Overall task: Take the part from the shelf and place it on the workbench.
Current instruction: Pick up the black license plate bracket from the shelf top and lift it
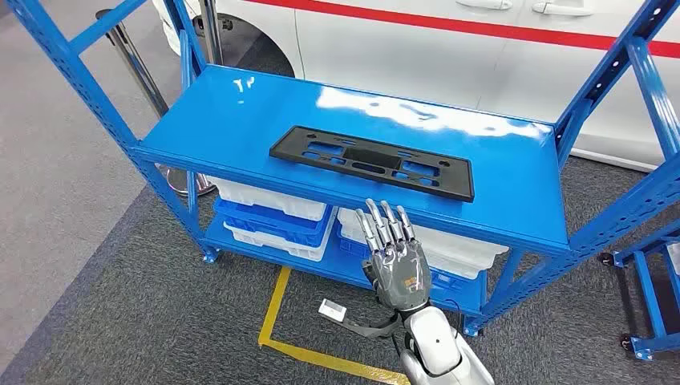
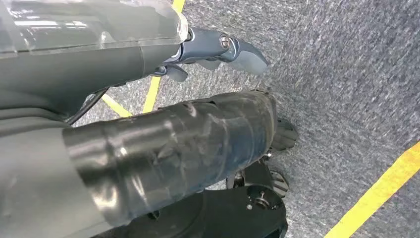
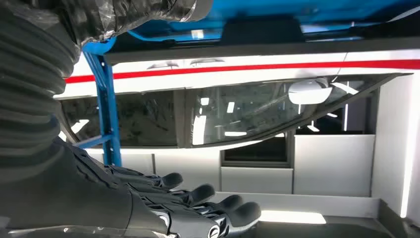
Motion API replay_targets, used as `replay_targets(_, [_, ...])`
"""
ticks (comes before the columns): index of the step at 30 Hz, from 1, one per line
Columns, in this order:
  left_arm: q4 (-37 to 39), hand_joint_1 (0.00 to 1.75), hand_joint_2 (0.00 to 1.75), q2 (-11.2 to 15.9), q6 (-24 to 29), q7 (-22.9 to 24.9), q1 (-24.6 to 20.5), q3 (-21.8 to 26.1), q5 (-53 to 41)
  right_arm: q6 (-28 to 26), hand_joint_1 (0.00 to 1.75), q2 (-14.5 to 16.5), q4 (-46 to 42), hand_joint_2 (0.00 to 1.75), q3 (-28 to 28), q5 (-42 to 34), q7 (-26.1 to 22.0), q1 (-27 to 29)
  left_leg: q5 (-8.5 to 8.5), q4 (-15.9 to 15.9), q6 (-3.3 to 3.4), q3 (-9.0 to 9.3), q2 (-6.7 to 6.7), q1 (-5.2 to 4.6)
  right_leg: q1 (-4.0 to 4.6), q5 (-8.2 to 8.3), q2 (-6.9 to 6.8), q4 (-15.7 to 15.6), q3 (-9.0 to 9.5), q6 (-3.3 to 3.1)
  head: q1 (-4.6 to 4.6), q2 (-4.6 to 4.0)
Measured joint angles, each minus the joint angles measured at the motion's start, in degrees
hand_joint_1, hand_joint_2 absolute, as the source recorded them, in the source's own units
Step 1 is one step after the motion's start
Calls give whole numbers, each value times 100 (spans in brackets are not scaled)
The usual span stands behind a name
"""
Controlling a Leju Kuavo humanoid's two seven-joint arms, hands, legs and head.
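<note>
Blue shelf on grey carpet, white car behind. Black part lies untouched on shelf top. Right hand at 6 o'clock of part, fingers straight, holding nothing. Left hand hangs near floor, fingers' state unclear. Grasp and placing on table remain.

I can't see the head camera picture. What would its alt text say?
A flat black plastic part with cut-outs lies on the top of a blue metal shelf. The right robot hand, fingers straight and holding nothing, reaches up toward the shelf's front edge. White trays sit below, and a white car stands behind.
</note>
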Motion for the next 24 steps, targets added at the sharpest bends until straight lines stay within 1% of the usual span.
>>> replay_targets(2, [-1, 0, 0, 1, -13, -6, -3, 6, 0, 0, 0, 11, -35, 175, -3, 8, 46, 0, -73, 173, -23, -75, 6, 3, -9, -34, -1, -27, 45, -40, -3, 0])
replay_targets(3, [-1, 0, 0, 1, -25, -10, -6, 11, 0, 0, 0, 20, -65, 175, -4, 16, 93, 2, -177, 424, -42, -201, 10, 6, -18, -64, -7, -48, 86, -75, -7, 0])
replay_targets(5, [0, 0, 0, -1, -48, -16, 3, 17, -4, 0, 0, 29, -109, 175, -5, 28, 177, 18, -420, 1183, -61, -630, 12, 8, -1, -132, -26, -53, 161, -116, -10, 0])
replay_targets(6, [1, 0, 0, -2, -56, -17, 15, 18, -7, 0, 0, 29, -120, 175, -5, 32, 206, 31, -478, 1504, -67, -836, 13, 9, 10, -163, -34, -51, 205, -123, -10, 0])
replay_targets(7, [1, 0, 0, -3, -60, -17, 28, 19, -10, 0, 0, 29, -127, 175, -5, 33, 223, 42, -431, 1642, -66, -960, 13, 8, 20, -197, -36, -49, 256, -125, -10, 0])
replay_targets(8, [1, 0, 0, -4, -60, -17, 38, 20, -13, 0, 0, 29, -130, 175, -5, 34, 231, 49, -276, 1560, -55, -976, 13, 7, 28, -231, -33, -48, 314, -123, -11, 0])
replay_targets(9, [1, 0, 0, -4, -60, -18, 43, 20, -13, 0, 0, 29, -137, 175, -5, 34, 234, 52, -35, 1271, -29, -887, 13, 2, 36, -273, -28, -49, 378, -117, -11, 0])
replay_targets(10, [1, 0, 0, -3, -60, -18, 45, 21, -13, 0, 0, 29, -148, 175, -5, 34, 236, 52, 207, 882, 13, -749, 14, -10, 40, -320, -23, -51, 435, -107, -10, 0])
replay_targets(11, [1, 0, 0, 2, -59, -18, 44, 22, -13, 0, 0, 29, -160, 175, -5, 34, 240, 50, 359, 537, 59, -597, 19, -31, 50, -367, -22, -51, 479, -86, -8, 0])
replay_targets(12, [0, 0, 0, 7, -58, -19, 36, 23, -14, -1, 0, 30, -172, 175, -5, 34, 244, 49, 411, 272, 103, -467, 26, -55, 51, -409, -22, -54, 508, -58, -9, 0])
replay_targets(13, [-1, 0, 0, 12, -58, -19, 29, 24, -14, -1, 0, 31, -181, 175, -5, 34, 247, 49, 389, 125, 140, -388, 31, -79, 48, -433, -24, -54, 541, -26, -5, 0])
replay_targets(14, [-1, 0, 0, 16, -57, -19, 22, 25, -15, -2, 0, 33, -189, 175, -5, 34, 248, 48, 332, 67, 166, -331, 34, -94, 49, -439, -25, -49, 567, 8, -4, 0])
replay_targets(16, [-1, 0, 0, 15, -58, -18, 21, 25, -15, -4, 0, 37, -214, 175, -4, 34, 247, 44, 301, -33, 207, -225, 28, -83, 37, -420, -27, 24, 596, 55, 0, 0])
replay_targets(17, [-1, 0, 0, 15, -58, -16, 24, 25, -15, -4, 0, 37, -224, 175, -3, 33, 247, 38, 287, -76, 230, -156, 25, -68, 31, -428, -26, 150, 543, 79, 0, 0])
replay_targets(18, [-1, 0, 0, 15, -58, -16, 22, 25, -15, -4, 0, 37, -231, 175, -3, 32, 247, 30, 270, -113, 253, -91, 23, -55, 22, -481, -25, 373, 425, 106, 3, 0])
replay_targets(19, [-1, 0, 0, 15, -58, -15, 20, 25, -15, -4, 0, 35, -231, 175, -3, 30, 244, 26, 244, -138, 275, -39, 24, -48, 7, -582, -23, 675, 241, 137, 3, 0])
replay_targets(21, [0, 0, 0, 15, -57, -13, 13, 25, -15, -4, 0, 31, -211, 175, -3, 21, 233, 22, 175, -141, 298, 28, 18, -45, -24, -846, -23, 1291, -216, 194, 5, 0])
replay_targets(22, [1, 0, 0, 15, -57, -11, 14, 26, -15, -4, 0, 28, -191, 175, -3, 13, 225, 24, 134, -138, 297, 68, 13, -44, -42, -891, -23, 1441, -389, 215, 5, 0])
replay_targets(23, [1, 0, 0, 15, -56, -10, 17, 26, -15, -4, 0, 26, -162, 175, -3, 3, 221, 21, 87, -134, 291, 121, 9, -41, -58, -812, -24, 1411, -477, 227, 5, 0])
replay_targets(24, [1, 0, 0, 12, -56, -7, 20, 27, -15, -4, 0, 24, -125, 175, -3, -6, 219, 12, 35, -129, 278, 187, 5, -35, -72, -598, -25, 1191, -469, 235, 5, 0])
